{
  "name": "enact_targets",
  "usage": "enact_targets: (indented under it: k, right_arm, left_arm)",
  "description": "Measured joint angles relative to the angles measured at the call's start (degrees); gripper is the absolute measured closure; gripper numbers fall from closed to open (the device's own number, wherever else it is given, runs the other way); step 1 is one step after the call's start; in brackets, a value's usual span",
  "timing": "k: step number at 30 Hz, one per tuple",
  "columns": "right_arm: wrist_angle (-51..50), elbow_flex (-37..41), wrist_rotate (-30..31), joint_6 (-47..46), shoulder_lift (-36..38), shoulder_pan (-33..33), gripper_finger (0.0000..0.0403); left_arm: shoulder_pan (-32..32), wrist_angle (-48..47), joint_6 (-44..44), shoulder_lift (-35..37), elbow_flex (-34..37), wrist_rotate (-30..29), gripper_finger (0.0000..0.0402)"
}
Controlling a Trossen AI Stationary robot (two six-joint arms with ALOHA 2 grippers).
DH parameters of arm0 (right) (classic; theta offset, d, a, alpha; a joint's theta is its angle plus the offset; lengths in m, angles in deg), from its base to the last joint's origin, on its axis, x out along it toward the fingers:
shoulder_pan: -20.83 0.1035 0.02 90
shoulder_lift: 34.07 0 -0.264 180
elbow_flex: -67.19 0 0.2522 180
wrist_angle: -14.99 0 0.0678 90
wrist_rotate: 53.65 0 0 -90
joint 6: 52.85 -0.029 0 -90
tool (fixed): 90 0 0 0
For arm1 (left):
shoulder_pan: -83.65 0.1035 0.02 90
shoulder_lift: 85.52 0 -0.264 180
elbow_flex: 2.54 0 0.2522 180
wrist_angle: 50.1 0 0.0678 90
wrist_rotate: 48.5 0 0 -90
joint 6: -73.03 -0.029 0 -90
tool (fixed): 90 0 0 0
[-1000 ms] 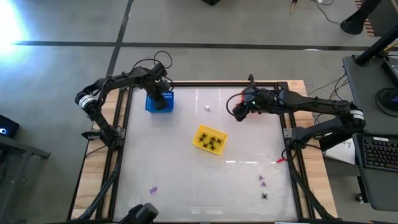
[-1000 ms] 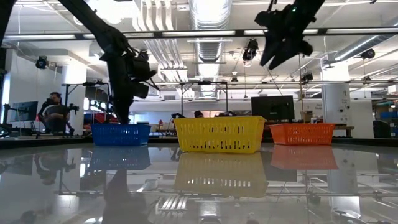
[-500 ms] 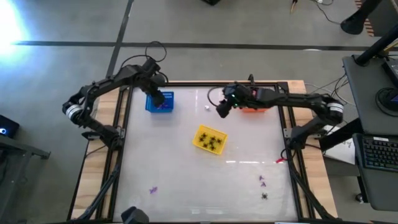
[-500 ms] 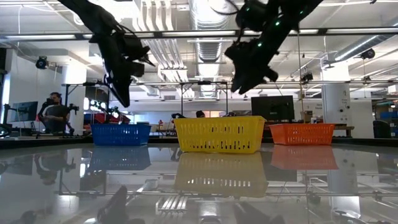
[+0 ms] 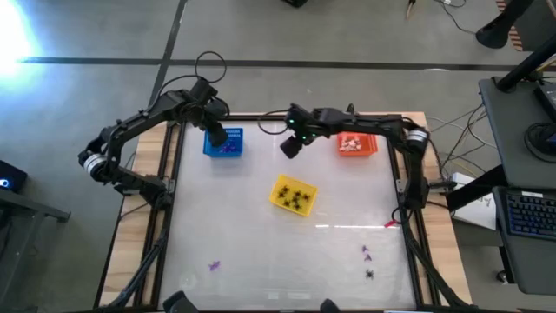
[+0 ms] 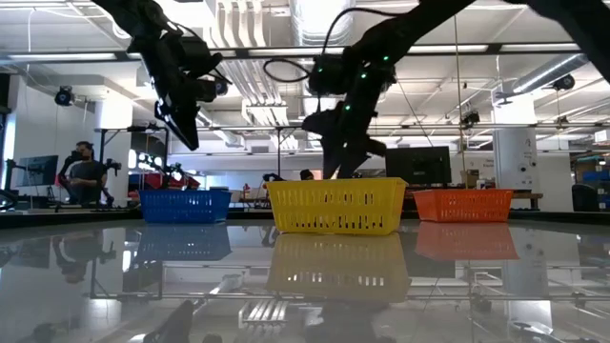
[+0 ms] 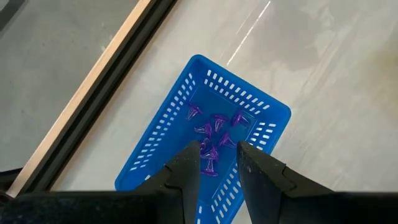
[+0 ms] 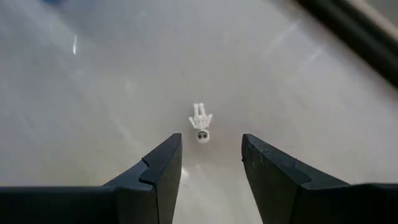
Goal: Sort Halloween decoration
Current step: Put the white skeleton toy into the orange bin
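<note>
My left gripper (image 7: 217, 163) hangs open over the blue basket (image 7: 205, 143), holding nothing; several purple bits (image 7: 214, 127) lie in the basket. In the high view the left gripper (image 5: 215, 135) is over the blue basket (image 5: 224, 144) at the far left. My right gripper (image 8: 211, 158) is open above a small white skeleton piece (image 8: 200, 122) that lies flat on the table; its fingers stand on either side of the piece, clear of it. It (image 5: 289, 146) is left of the orange basket (image 5: 357, 143), which holds white bits. The yellow basket (image 5: 293, 194) holds black spiders.
Loose pieces lie near the table's front: a purple bit (image 5: 213, 265) at the left, purple bits (image 5: 366, 252) and a black spider (image 5: 370, 274) at the right. A small red thing (image 5: 391, 224) lies by the right edge. A person (image 6: 84, 176) sits in the room beyond.
My left gripper has risen out of the blue basket and stands higher above it. My right gripper has swung from over the orange basket toward the table's left and come down, and now stands over the white piece.
</note>
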Motion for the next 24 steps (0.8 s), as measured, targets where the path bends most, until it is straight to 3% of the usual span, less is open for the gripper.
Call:
enact_targets:
  k: [8,14,24]
  right_arm:
    - [-2.45,-7.36,-0.82,2.87,-6.58,-0.38,0.0243]
    - [-2.66,-8.22,-9.62,2.23,-8.94,-2.15,0.0243]
    - [-3.52,-7.79,-9.51,3.94,-12.44,-2.26,0.0243]
  left_arm:
    - [0.0,0.01,1.22,-0.46,0.05,-0.01,0.0312]
    - [0.0,0.02,1.3,-0.51,0.07,0.0,0.0312]
    - [0.0,0.04,2.23,-0.51,0.07,0.0,0.0312]
